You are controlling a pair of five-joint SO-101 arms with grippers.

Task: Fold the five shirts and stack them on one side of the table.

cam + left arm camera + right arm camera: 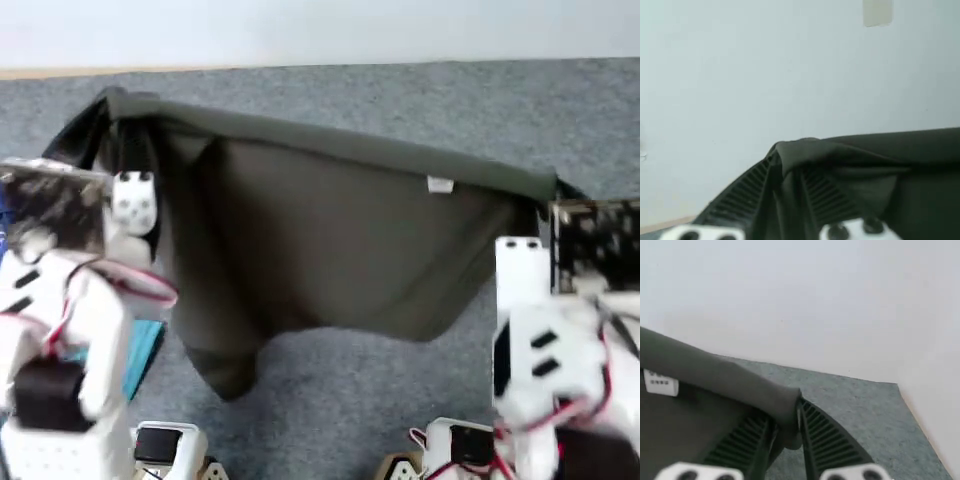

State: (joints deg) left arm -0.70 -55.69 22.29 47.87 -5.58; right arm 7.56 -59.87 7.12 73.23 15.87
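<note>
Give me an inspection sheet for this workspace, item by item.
Surface: grey carpet-like table cover.
Job's things: one dark olive shirt, held spread above the table between the two arms with its lower part hanging; a white label sits near its upper edge.
Another of the job's shirts: teal, flat, partly under the left arm.
Grippers: left gripper has its jaws shut on a bunched shirt corner; right gripper has its jaws shut on the shirt's upper edge.
Cables: red and white wires looped along both arms.
Surroundings: pale wall behind the table.
</note>
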